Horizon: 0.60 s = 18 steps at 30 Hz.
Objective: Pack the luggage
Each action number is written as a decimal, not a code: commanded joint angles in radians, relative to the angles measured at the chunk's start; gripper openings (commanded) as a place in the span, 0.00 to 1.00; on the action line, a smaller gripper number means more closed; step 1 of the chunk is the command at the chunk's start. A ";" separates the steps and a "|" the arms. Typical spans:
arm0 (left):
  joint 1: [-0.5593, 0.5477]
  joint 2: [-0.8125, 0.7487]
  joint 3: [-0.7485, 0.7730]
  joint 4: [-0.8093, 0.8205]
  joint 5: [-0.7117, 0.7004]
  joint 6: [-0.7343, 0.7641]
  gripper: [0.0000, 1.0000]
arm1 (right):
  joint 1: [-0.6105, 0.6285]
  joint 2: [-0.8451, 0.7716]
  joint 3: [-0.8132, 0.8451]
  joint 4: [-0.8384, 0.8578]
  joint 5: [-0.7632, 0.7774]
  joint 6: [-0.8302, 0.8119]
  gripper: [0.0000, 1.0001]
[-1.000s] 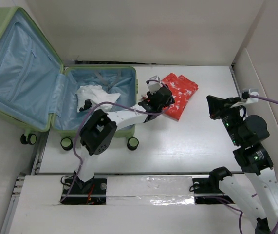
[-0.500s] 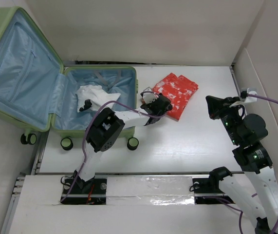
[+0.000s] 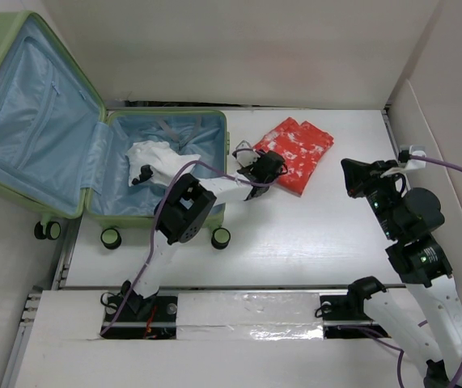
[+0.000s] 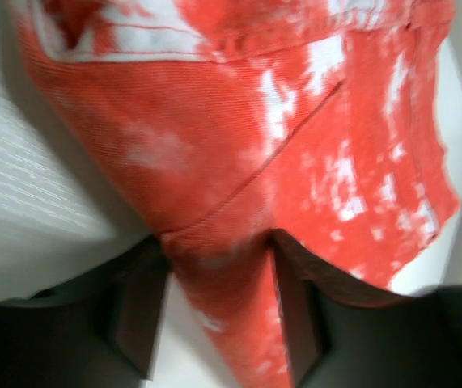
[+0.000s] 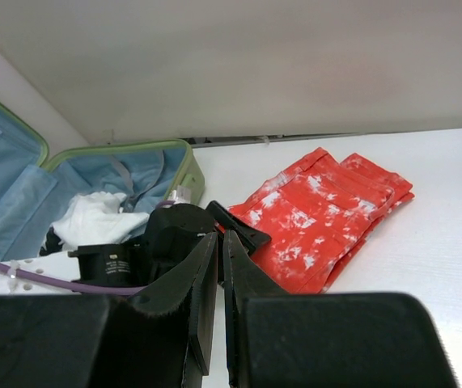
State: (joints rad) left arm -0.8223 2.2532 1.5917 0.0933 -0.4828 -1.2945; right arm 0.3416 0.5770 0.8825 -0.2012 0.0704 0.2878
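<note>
The luggage, a light green hard-shell suitcase with pale blue lining, lies open at the left with its lid leaning back. A white garment lies in its base. Folded red-and-white shorts lie on the table right of it. My left gripper is at their near-left edge. In the left wrist view its jaws stand apart around a corner of the shorts. My right gripper is shut and empty, held above the table at the right. Its view shows the shorts and the suitcase.
The suitcase wheels stick out toward the near edge. A white wall borders the table on the right. A purple cable runs along the left arm over the suitcase rim.
My left gripper has slid a little toward the near edge of the shorts and turned. The shorts have shifted slightly to the right. The right arm has hardly moved.
</note>
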 commanded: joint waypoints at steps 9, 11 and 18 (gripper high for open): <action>0.072 -0.052 -0.128 0.293 0.070 0.203 0.03 | 0.002 -0.048 0.029 0.009 -0.058 -0.007 0.12; 0.081 -0.070 -0.102 0.324 0.102 0.280 0.00 | 0.002 -0.045 0.029 0.016 -0.058 -0.006 0.12; 0.142 -0.179 0.115 0.251 0.343 0.635 0.00 | 0.002 -0.035 0.041 0.019 -0.060 -0.009 0.12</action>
State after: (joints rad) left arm -0.7204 2.2406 1.5810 0.3016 -0.2626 -0.8635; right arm 0.3416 0.5446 0.8829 -0.2024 0.0250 0.2878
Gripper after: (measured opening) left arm 0.153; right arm 0.121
